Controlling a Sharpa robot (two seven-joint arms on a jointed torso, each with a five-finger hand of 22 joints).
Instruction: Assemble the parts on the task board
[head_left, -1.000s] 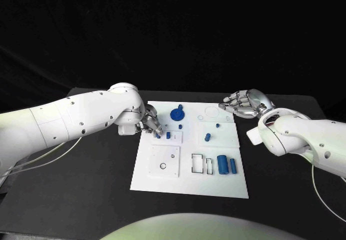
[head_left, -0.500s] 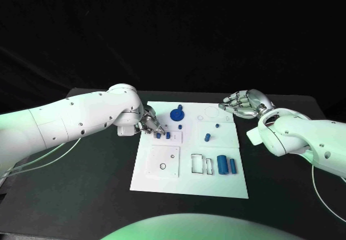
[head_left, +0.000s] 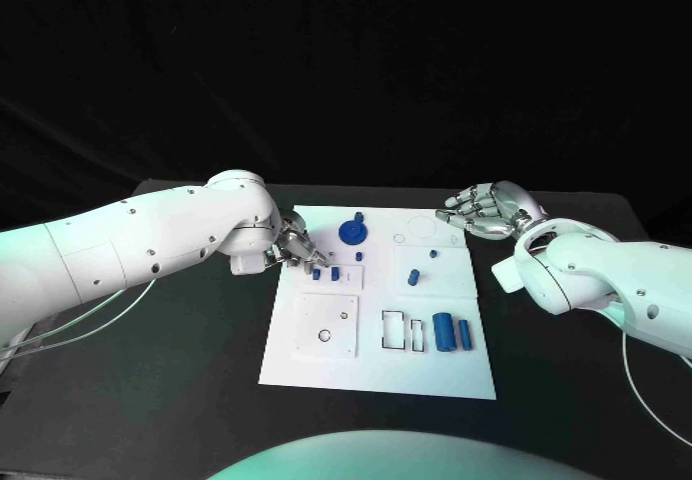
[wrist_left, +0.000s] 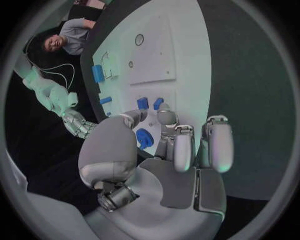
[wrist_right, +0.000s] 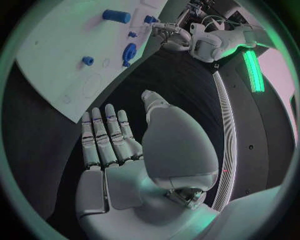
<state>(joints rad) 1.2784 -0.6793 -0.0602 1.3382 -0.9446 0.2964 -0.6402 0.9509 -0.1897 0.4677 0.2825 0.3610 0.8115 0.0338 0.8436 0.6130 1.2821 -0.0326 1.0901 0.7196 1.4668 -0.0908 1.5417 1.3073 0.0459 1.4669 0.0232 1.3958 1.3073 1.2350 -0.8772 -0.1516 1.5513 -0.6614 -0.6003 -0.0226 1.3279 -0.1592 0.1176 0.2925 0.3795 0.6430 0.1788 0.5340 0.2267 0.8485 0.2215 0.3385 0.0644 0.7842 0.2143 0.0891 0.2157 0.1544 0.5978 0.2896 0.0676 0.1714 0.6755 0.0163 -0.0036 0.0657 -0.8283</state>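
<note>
The white task board (head_left: 378, 360) lies mid-table. Two small blue pegs (head_left: 316, 272) (head_left: 335, 271) stand near its left edge, also seen as pegs (wrist_left: 142, 103) (wrist_left: 158, 103). My left hand (head_left: 296, 248) hovers just beside them, fingers curled loosely, fingertips (wrist_left: 165, 116) close to the pegs and holding nothing. A round blue part (head_left: 353, 232) sits at the far side, below the thumb as round part (wrist_left: 145, 138). Two blue cylinders (head_left: 453, 331) lie at the right. My right hand (head_left: 489, 210) (wrist_right: 119, 145) hangs open beyond the board's far right corner.
Smaller blue pieces (head_left: 415, 275) (head_left: 433, 252) stand mid-board. A raised white plate with holes (head_left: 329, 322) and rectangular slots (head_left: 402, 329) occupy the near half. Black table (head_left: 188, 340) surrounds the board. The right wrist view shows the board (wrist_right: 69, 45) and my left hand (wrist_right: 165, 29).
My left hand has barely moved and is still right by the two pegs. The pegs and the right hand stay put.
</note>
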